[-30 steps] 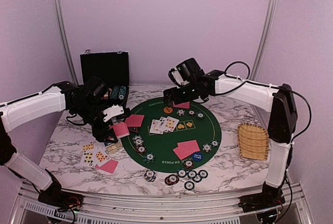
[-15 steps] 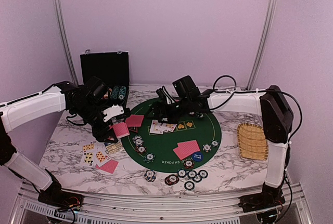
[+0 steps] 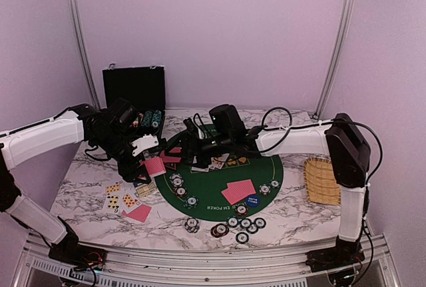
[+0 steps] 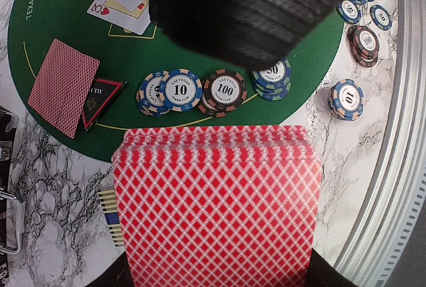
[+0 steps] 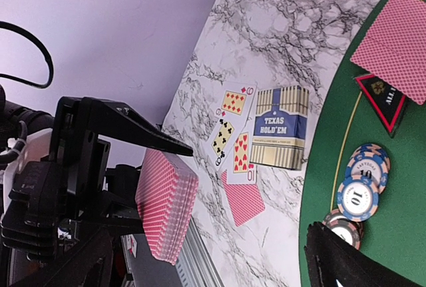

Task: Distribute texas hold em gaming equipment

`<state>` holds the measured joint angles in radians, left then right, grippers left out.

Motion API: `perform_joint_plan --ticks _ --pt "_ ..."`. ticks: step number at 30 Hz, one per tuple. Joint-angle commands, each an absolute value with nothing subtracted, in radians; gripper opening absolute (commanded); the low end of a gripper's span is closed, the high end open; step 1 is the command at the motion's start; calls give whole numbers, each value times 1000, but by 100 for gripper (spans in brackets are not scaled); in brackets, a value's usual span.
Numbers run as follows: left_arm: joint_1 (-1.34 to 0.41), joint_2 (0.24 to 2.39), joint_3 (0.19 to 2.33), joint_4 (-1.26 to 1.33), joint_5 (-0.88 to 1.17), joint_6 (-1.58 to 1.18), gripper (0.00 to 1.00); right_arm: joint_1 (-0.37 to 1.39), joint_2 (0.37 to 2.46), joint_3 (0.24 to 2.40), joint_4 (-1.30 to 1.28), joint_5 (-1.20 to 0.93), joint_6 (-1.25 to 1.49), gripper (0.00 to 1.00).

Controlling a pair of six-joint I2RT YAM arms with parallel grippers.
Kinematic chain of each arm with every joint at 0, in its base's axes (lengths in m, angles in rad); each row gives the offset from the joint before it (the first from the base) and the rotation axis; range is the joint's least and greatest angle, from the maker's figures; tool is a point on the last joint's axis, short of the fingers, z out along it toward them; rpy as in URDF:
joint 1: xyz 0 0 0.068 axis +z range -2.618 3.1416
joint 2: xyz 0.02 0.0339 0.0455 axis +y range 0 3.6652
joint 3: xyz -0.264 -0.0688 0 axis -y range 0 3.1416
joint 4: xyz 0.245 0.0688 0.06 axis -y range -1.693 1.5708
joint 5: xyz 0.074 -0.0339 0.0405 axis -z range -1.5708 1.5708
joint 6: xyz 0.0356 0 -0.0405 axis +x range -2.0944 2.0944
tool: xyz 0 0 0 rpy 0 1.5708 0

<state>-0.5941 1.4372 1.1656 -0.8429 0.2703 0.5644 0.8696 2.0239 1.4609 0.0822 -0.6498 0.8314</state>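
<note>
My left gripper (image 3: 153,164) is shut on a deck of red-backed playing cards (image 3: 156,167), held above the table's left part; the deck (image 4: 213,200) fills the lower middle of the left wrist view. My right gripper (image 3: 188,143) reaches leftward over the green mat (image 3: 213,184), open and holding nothing, close to the deck (image 5: 166,207). One of its fingers (image 5: 339,260) shows at the lower right of the right wrist view. Poker chips (image 4: 181,90) lie on the mat's left edge beside a triangular red-black marker (image 4: 103,100) and red-backed cards (image 4: 64,87).
An open black chip case (image 3: 133,90) stands at the back left. A wicker basket (image 3: 324,180) sits at the right. A blue card box (image 5: 281,127), face-up cards (image 5: 233,127) and a red-backed card (image 5: 243,202) lie left of the mat. Several chips (image 3: 239,224) line the front.
My right arm has swung from the far side of the mat leftward and lower, ending near the deck held by my left gripper. The left arm has stayed still.
</note>
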Motion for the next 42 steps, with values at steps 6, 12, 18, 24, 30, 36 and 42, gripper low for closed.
perform_joint_plan --ticks 6,12,18,24,30,36,42 --pt "-589 1429 1211 -850 294 561 0 893 2055 1441 238 -678 928 99" --pt "-588 1432 1216 -850 296 561 0 897 2058 1419 317 -683 971 99" --pt "-588 1430 1215 -851 293 560 0 904 2068 1411 371 -694 1005 99" --pt "-589 1425 1210 -850 292 558 0 911 2091 1415 392 -708 1026 99" --pt "-589 1431 1216 -850 296 557 0 914 2115 1409 432 -723 1061 99" --pt "-588 1437 1220 -850 297 558 0 930 2152 1449 451 -744 1076 99" --pt "-589 1441 1224 -850 301 557 0 947 2199 1486 508 -766 1130 98"
